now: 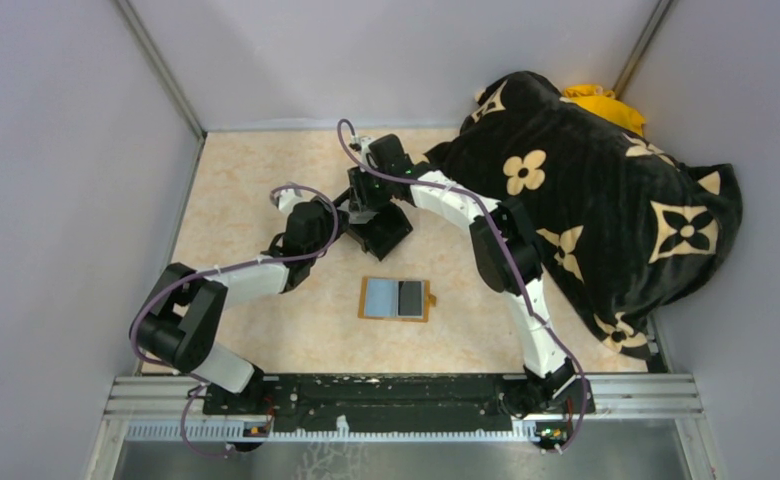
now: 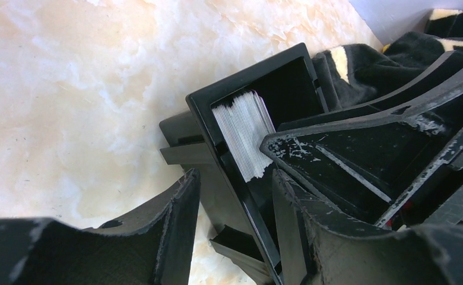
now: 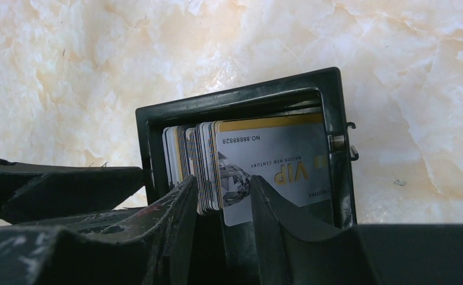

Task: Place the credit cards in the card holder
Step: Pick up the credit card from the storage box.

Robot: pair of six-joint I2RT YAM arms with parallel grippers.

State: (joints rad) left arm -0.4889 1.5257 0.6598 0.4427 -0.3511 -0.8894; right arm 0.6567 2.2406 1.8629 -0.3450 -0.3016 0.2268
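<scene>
Left gripper [image 2: 234,178] jaws about half wide, astride the near wall of the black box [image 2: 288,77]. Marble shows between one finger and that wall, so no clamp seen. Right gripper [image 3: 222,184] jaws parted around the lower edge of the credit cards [image 3: 184,154] inside the box; can't tell if the pads pinch any. Right gripper's fingers sit just beside the left's, over the box. Box interior roomy: cards stand on edge, leaning, filling only part of it, much empty room beside them. Left of the box, bare table [image 1: 236,190]; blanket [image 1: 606,200] close on the box's right. Cards thin, pale grey-white, some yellow edges. Front card [image 3: 276,166] grey with gold top band, reads VIP. Card holder [image 1: 396,298] lies open and flat near the box, toward the arm bases. It has an orange-tan rim, one pale blue panel and one dark, and sits apart from both grippers.
</scene>
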